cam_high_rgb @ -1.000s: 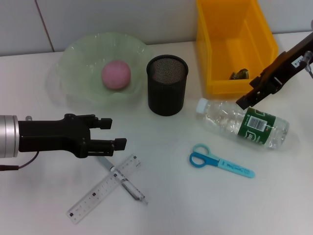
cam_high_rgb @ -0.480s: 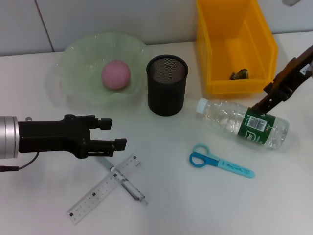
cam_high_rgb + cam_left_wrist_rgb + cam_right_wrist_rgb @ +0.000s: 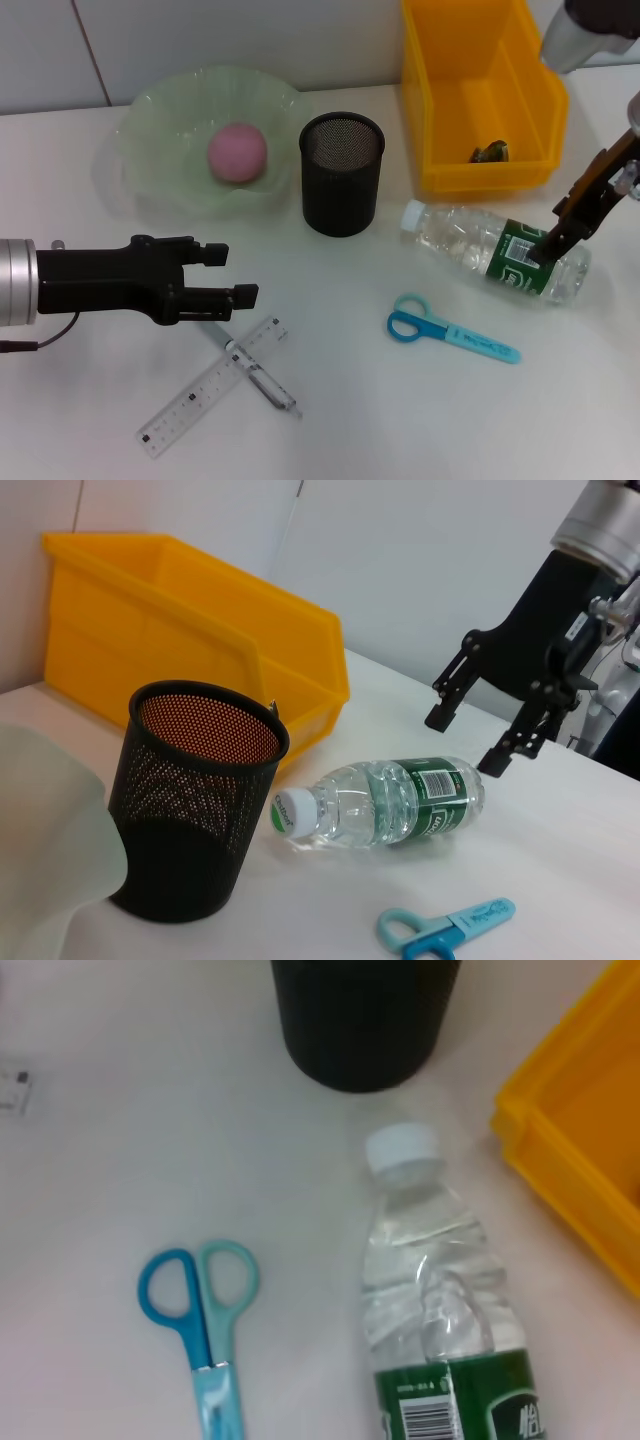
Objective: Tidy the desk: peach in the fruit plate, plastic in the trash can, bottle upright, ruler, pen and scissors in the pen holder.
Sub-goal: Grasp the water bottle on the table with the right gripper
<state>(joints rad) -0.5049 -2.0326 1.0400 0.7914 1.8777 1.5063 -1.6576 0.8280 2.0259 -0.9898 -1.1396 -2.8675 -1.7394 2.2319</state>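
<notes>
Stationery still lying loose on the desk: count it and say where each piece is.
3. The ruler and pen lie crossed near the left gripper; the scissors lie below the fallen bottle.

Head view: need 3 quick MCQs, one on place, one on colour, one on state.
1. Where is the peach?
A. in the green plate
B. in the yellow bin
C. in the pen holder

2. What colour are the scissors?
A. red
B. blue
C. black

3. How is the bottle?
A. upright
B. lying on its side
C. lifted off the desk

Answers:
1. A, it sits in the plate's middle.
2. B, both handle loops are blue shades.
3. B, it lies on the desk, with the right gripper open at its label end.
</notes>
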